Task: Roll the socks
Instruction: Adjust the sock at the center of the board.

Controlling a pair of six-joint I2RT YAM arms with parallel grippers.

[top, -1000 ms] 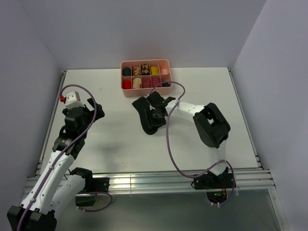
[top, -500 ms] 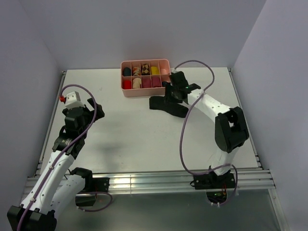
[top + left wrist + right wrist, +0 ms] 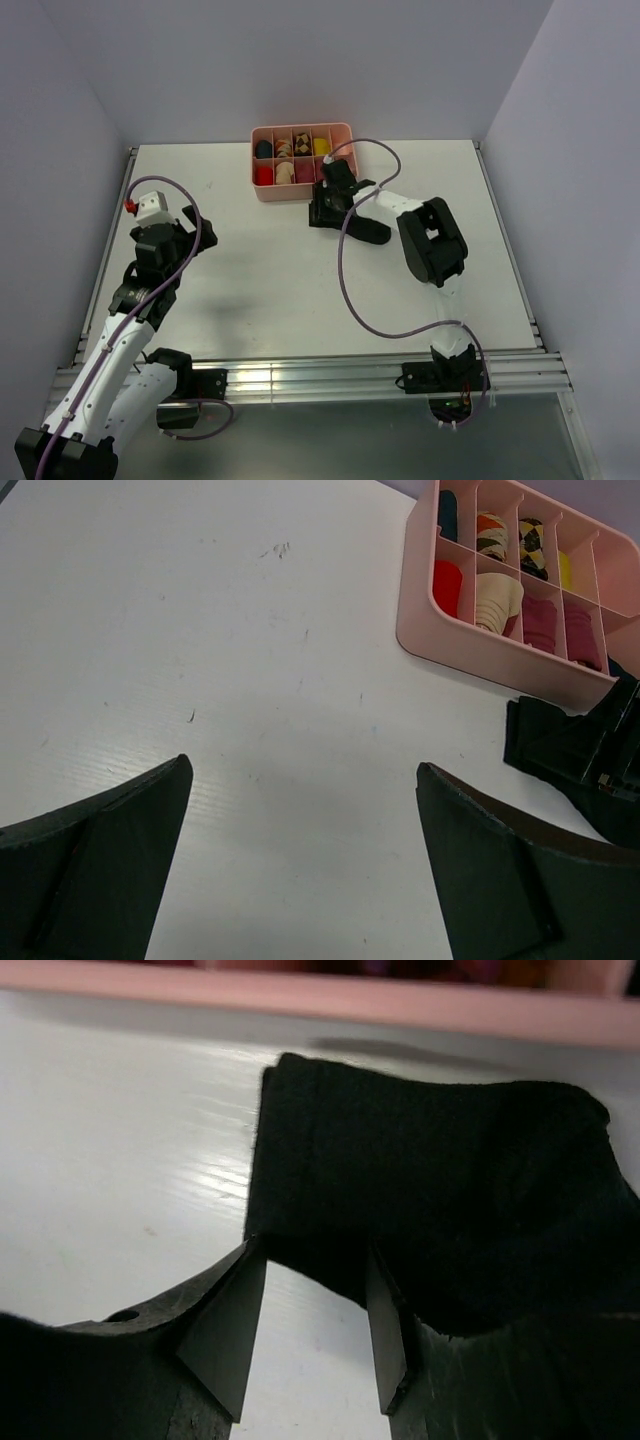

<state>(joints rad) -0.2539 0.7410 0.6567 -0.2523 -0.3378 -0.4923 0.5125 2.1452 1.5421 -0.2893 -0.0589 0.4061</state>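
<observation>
Right tool (image 3: 315, 1260) now back at left end of black sock (image 3: 430, 1180), below pink tray (image 3: 290, 193): half-spread astride the edge, nothing pinched. Left tool (image 3: 302, 768) spread wide. Rolling likely starts here.

Left gripper (image 3: 302, 780): jaws spread wide, high over white table (image 3: 200, 630). Faint scuff marks (image 3: 280, 550) toward far edge. Pink tray (image 3: 470, 665) at table's far edge, upper right. Its compartments hold rolled socks (image 3: 497, 600): red, cream, magenta, patterned, yellow. Black sock (image 3: 545, 742) on table just before tray's near wall, overlapped by right arm (image 3: 620, 740).
</observation>
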